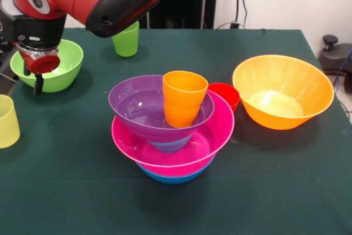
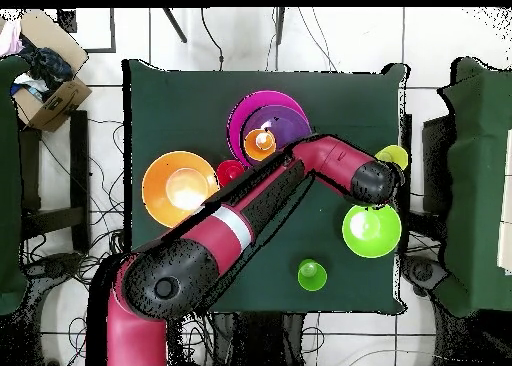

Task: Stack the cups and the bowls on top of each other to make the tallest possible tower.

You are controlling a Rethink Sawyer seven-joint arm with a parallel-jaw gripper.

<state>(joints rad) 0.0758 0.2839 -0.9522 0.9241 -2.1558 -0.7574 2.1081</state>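
The tower stands mid-table: a large blue bowl point(image 1: 173, 178) at the bottom, a pink bowl point(image 1: 217, 136) in it, a purple bowl point(image 1: 135, 103) tilted inside that, and an orange cup point(image 1: 184, 98) upright in the purple bowl. A bluish bowl shows under the purple one. The tower also shows in the overhead view point(image 2: 268, 120). A red cup point(image 1: 226, 94) stands just behind the pink bowl. My gripper point(image 1: 38, 82) hangs at the near left rim of the lime green bowl point(image 1: 61, 67), holding nothing that I can see. In the overhead view the arm's end point(image 2: 372, 180) covers the gripper.
An orange bowl point(image 1: 283, 92) sits at the right. A green cup point(image 1: 126, 39) stands upright at the far side, and a pale yellow cup point(image 1: 6, 120) at the left edge. In the overhead view the arm point(image 2: 250, 217) crosses the table diagonally.
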